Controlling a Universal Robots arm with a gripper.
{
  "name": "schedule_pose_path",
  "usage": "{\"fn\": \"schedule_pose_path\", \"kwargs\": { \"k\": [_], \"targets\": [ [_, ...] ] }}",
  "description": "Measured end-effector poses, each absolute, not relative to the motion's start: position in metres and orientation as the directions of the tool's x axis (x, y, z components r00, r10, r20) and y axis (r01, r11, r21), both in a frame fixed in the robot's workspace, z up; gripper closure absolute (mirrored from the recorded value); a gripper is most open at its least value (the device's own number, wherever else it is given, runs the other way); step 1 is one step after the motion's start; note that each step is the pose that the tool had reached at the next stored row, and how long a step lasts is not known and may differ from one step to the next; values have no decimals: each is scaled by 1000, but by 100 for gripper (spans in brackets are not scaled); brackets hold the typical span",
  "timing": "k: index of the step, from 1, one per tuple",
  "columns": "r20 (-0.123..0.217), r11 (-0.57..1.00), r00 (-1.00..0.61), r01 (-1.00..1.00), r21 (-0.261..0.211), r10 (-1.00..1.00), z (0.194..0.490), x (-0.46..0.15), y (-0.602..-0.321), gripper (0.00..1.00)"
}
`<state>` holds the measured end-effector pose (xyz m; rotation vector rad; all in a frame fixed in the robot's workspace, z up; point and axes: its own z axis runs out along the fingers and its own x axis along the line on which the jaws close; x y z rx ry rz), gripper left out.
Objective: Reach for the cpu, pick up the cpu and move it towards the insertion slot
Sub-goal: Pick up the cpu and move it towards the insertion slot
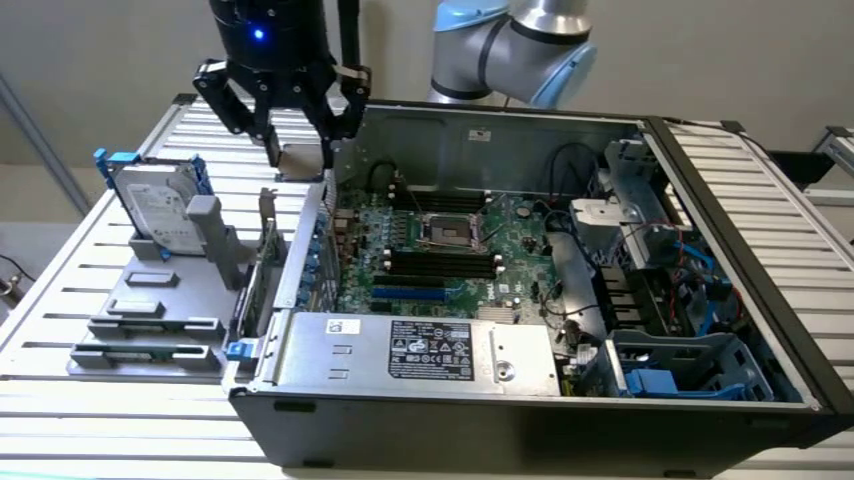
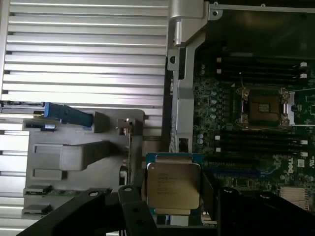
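One gripper [image 1: 302, 145] apparently clasps cpu [image 2: 173, 185].

slatted table [image 1: 120, 250] | bears grey fixture [image 1: 160, 310] (drive upright) | open computer case [image 1: 534, 420]

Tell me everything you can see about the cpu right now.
The cpu is a flat square chip with a dull silver metal lid bearing faint printed text and a thin blue-green rim. It is held in the gripper, dark fingers at its sides, lifted clear of the table beside the open computer case, short of the insertion slot.
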<state>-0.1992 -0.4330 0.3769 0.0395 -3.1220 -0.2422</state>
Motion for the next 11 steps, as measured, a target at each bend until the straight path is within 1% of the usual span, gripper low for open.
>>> {"fn": "schedule_pose_path", "kwargs": {
  "k": [11],
  "targets": [
    [8,987,-1000,-24,158,-26,377,-151,-429,45]
  ]
}}
